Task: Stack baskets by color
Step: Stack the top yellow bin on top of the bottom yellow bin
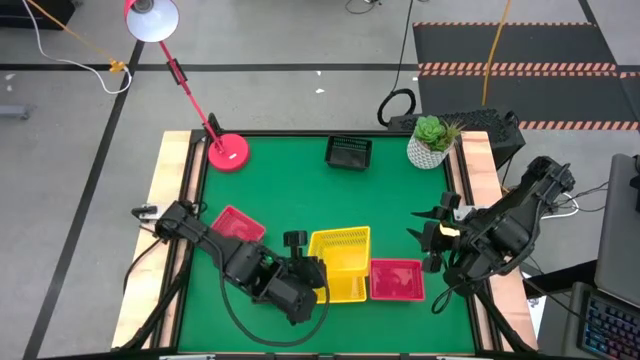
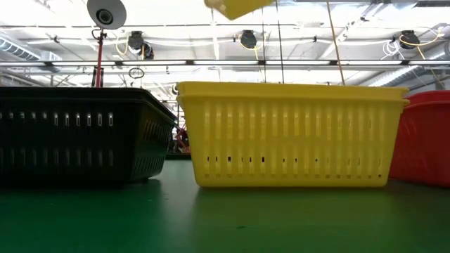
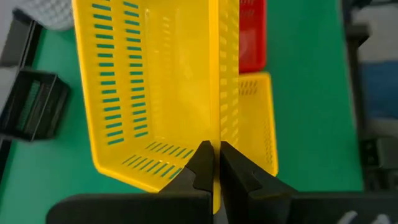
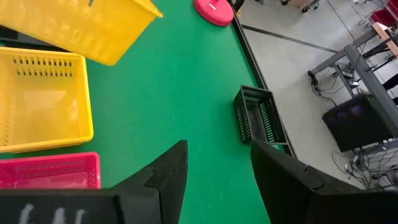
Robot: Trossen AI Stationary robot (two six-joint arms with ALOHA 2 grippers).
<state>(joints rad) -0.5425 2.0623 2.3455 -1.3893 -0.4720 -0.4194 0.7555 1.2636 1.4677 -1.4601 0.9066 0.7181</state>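
My left gripper (image 1: 312,266) is shut on a yellow basket (image 1: 340,248) that hangs over the table's near middle, above a second yellow basket (image 1: 347,286) standing on its base. A red-pink basket (image 1: 397,280) sits just right of that one. Another red-pink basket (image 1: 237,222) lies at the left, and a black basket (image 1: 348,152) stands near the far edge. My right gripper (image 1: 430,236) hovers open at the right side, with nothing between its fingers (image 4: 168,168). In the low view, the held basket's corner (image 2: 235,7) shows at the top. My left gripper pinches one side wall of the yellow basket (image 3: 217,134), at its rim. One finger (image 3: 199,165) is inside the basket and the other outside. The fingers slant down from the table's near left. The basket is lifted clear and tilted above the other yellow basket (image 3: 256,118).
A pink lamp base (image 1: 229,152) with its slanting stem stands at the far left corner. A white plant pot (image 1: 430,150) stands at the far right. Bare green table (image 1: 300,190) lies between the black basket and the near row of baskets.
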